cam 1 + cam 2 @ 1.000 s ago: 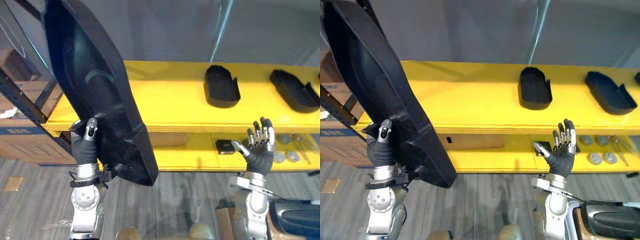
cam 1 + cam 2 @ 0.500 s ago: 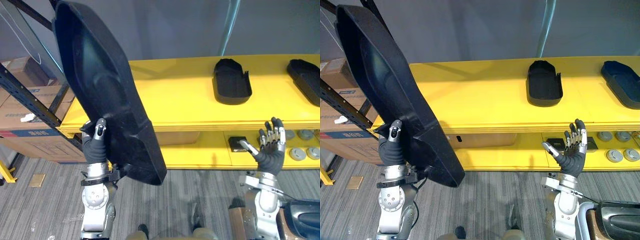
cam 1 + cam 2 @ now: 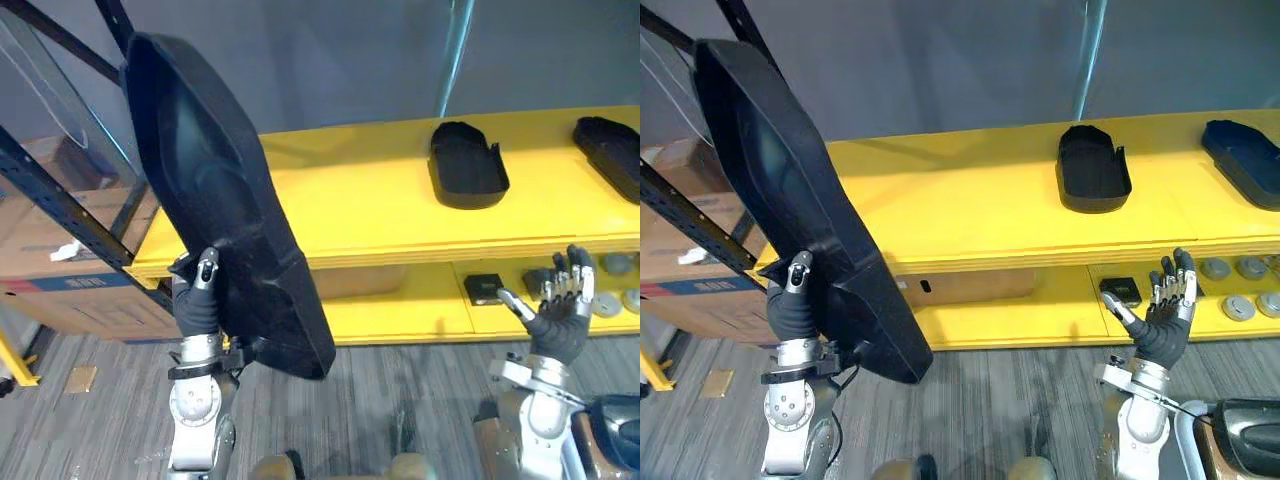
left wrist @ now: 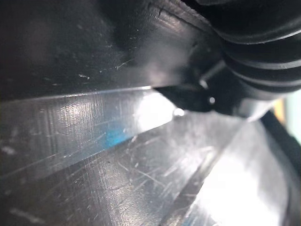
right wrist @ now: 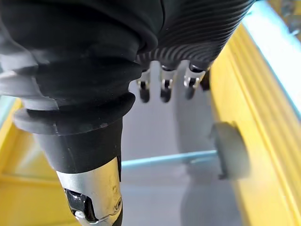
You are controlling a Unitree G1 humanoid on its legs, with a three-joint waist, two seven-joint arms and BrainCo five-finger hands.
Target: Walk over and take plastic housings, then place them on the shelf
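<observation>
We judge the step in hand to be the carry-and-place onto the top deck of the yellow shelf (image 3: 370,205). The large housing (image 3: 215,210), a long black plastic shell, stands tilted and nearly upright above the shelf's left end. The left robot hand (image 3: 197,305) grips it near its lower end, with the thumb (image 3: 206,268) pressed on the rim and the fingers hidden behind the shell.

To place it well, we recommend:
- Lower the tall upper end toward the deck first, since one low grip gives little control over a long part.
- Aim for the bare stretch of deck left of the two smaller housings (image 3: 467,176) (image 3: 612,158) and well apart from them.
- Bring in the right robot hand (image 3: 1162,322) as a second support. Its fingers are spread straight, it holds nothing, and it is raised in front of the lower deck (image 3: 390,310).
- Release only once the shell rests flat.

Surface and room:
- A plain grey wall (image 3: 340,60) stands behind the shelf, and a grey striped floor (image 3: 400,390) lies in front of it.
- A dark rack (image 3: 70,205) stands at the left and could catch the housing's top, in our judgement.
- Cardboard boxes (image 3: 60,290) sit beneath the rack.
- A metal pole (image 3: 457,55) rises behind the deck.
- The lower deck holds a small black box (image 3: 484,289) and grey discs (image 3: 1237,307).
</observation>
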